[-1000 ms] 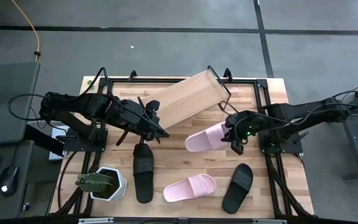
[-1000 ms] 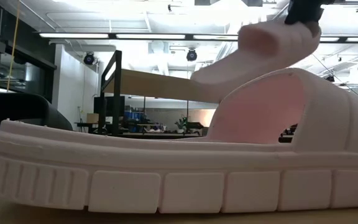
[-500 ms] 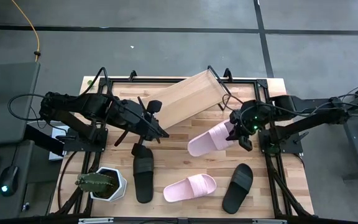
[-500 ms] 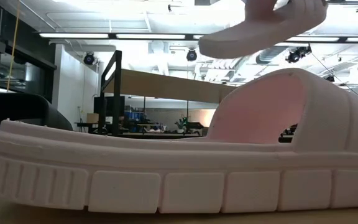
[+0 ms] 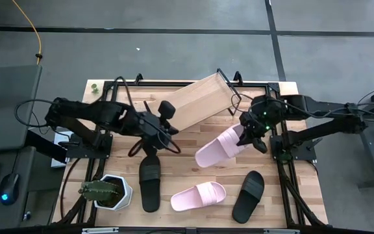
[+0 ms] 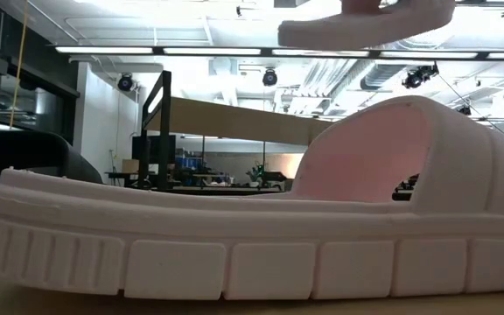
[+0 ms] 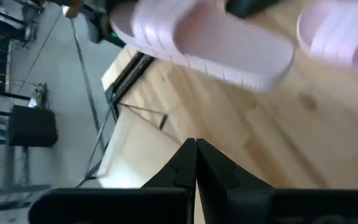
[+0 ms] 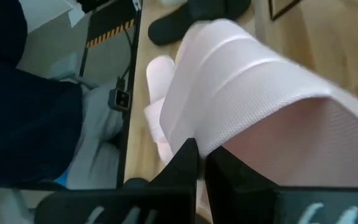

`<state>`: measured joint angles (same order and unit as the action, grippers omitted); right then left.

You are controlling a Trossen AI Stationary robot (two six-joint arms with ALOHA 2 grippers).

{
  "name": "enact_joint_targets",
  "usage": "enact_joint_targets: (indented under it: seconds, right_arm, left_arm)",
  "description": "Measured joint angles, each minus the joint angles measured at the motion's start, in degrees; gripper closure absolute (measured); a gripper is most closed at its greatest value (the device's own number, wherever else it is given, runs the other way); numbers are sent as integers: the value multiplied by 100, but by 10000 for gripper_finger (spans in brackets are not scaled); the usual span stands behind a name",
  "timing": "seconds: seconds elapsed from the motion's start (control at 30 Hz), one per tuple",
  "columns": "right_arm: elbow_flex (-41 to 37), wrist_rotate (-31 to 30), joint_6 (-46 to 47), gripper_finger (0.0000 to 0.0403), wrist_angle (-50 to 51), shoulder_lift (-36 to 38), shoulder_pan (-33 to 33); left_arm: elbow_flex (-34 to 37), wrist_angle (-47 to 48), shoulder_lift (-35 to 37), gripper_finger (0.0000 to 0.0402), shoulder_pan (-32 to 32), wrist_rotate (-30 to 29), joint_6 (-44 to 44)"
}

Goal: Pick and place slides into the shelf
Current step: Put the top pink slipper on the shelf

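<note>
My right gripper (image 5: pixel 247 134) is shut on a pale pink slide (image 5: pixel 218 147), which hangs above the table's middle and shows at the top of the low view (image 6: pixel 366 19). The second pink slide (image 5: pixel 199 196) lies sole-down near the front edge and fills the low view (image 6: pixel 252 245). Two black slides (image 5: pixel 149 183) (image 5: pixel 249 195) lie sole-down on either side of it. The light-wood shelf (image 5: pixel 197 104) stands askew at the far middle. My left gripper (image 5: pixel 174 144) is shut and empty, between the shelf and the left black slide. My right gripper pinches the edge of the pink slide's wide strap (image 8: pixel 229 140) between its two fingers. The fingers slant down from the table's right side. The slide is lifted clear of the table, about level, its long end reaching toward the near left.
A potted cactus (image 5: pixel 106 192) in a white pot stands at the near left corner. Black metal frame rails (image 5: pixel 278 156) run along the table's left and right sides. Bare wood lies between the shelf and the slides on the table.
My right gripper has risen with the pink slide, still shut on its strap. The slide's low end has risen higher, and the slide has gone from tilted to about level. My left arm has turned and shifted a little.
</note>
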<state>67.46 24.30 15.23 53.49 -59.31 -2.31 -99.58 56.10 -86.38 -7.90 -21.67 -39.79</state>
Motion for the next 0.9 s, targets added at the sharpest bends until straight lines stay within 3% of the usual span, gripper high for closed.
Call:
enact_joint_targets:
  seconds: [0.17,0.37,0.73,0.9]
  right_arm:
    - [467,18,-389,403,151,-2,-224]
    - [1304,33,-762,403,396,2,-453]
    - [1893,-117,-975,403,560,0,-942]
    - [1903,-4,-1080,403,588,0,-1204]
  left_arm:
    - [-6,-7,-200,401,-4,-665,-673]
    - [-3,-36,-310,392,-4,-1065,-1221]
    - [1,-245,-303,240,-156,-1650,-1415]
    - [-2,-393,-355,198,-405,-2090,-1855]
